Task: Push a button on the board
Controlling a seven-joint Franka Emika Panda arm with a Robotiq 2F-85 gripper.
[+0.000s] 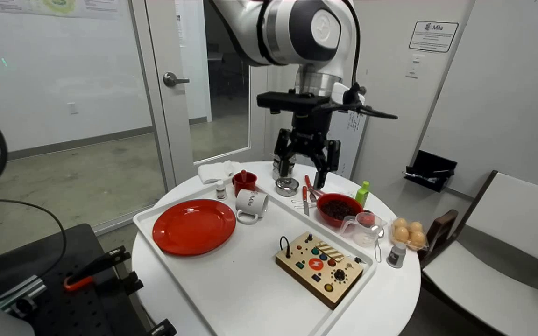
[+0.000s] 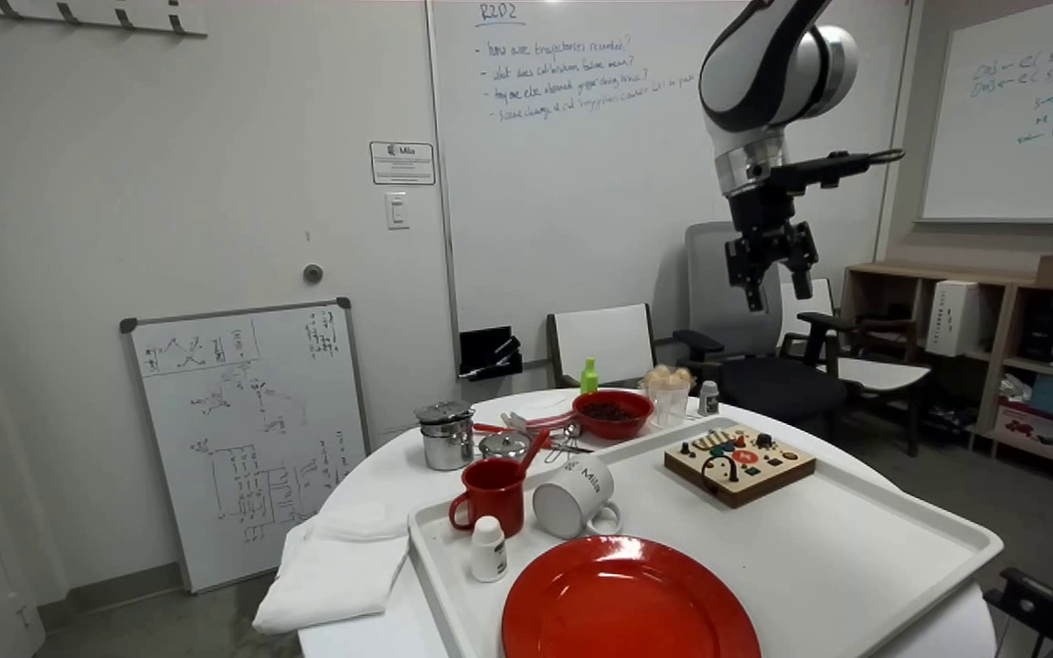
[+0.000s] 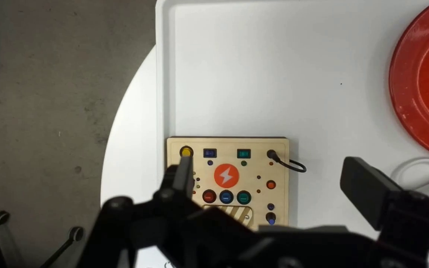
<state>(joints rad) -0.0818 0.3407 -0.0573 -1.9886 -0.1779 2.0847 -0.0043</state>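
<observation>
The board [image 1: 305,274] is a pale wooden panel lying flat at one end of the white tray; it also shows in an exterior view [image 2: 739,468] and the wrist view [image 3: 253,186]. On it are a yellow button [image 3: 186,151], red [image 3: 209,196], blue [image 3: 226,196] and green [image 3: 244,197] buttons, an orange button [image 3: 270,184], switches and a short black cable. My gripper [image 1: 301,177] is open and empty, well above the table and apart from the board; it also shows in an exterior view [image 2: 779,297] and the wrist view [image 3: 268,163]. Its fingers hide the board's lower left part there.
The white tray [image 1: 245,289] also holds a red plate [image 1: 194,227] and a white mug [image 1: 252,204] on its side. Beside the tray stand a red bowl [image 1: 339,210], a clear measuring cup [image 1: 364,231], eggs [image 1: 408,233], a grey-lidded shaker [image 1: 396,255] and a green bottle [image 1: 362,193].
</observation>
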